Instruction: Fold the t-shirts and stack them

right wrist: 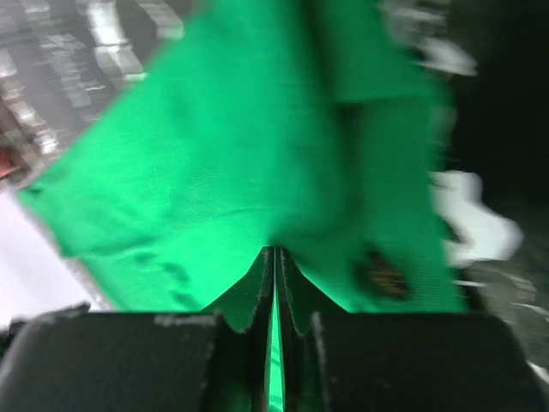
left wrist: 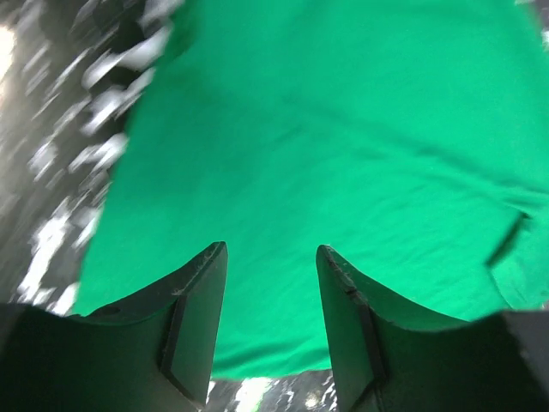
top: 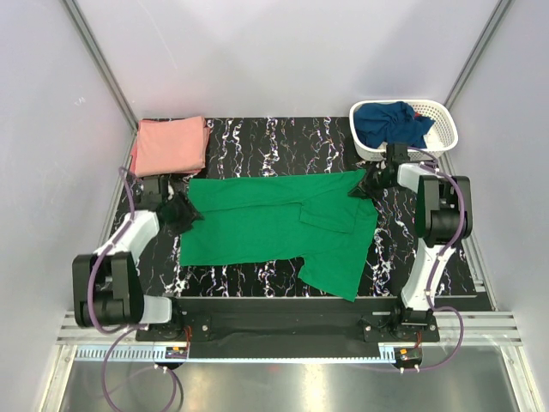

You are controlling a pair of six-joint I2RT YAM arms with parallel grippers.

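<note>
The bright green t-shirt (top: 274,227) lies spread across the middle of the table, with one part folded over on its right side. My left gripper (top: 182,215) is at the shirt's left edge. In the left wrist view it (left wrist: 271,257) stands open, with the green cloth (left wrist: 343,129) lying under and beyond the fingers and nothing pinched. My right gripper (top: 369,182) is at the shirt's far right corner. In the right wrist view it (right wrist: 274,251) is shut on a pinch of the green cloth (right wrist: 214,154). The salmon pink t-shirt (top: 171,144) lies folded at the back left. The navy t-shirt (top: 390,123) is bunched in the basket.
A white lattice basket (top: 442,116) stands at the back right corner, just behind my right gripper. The table (top: 257,142) is black with white marbling. Pale walls close in the back and both sides.
</note>
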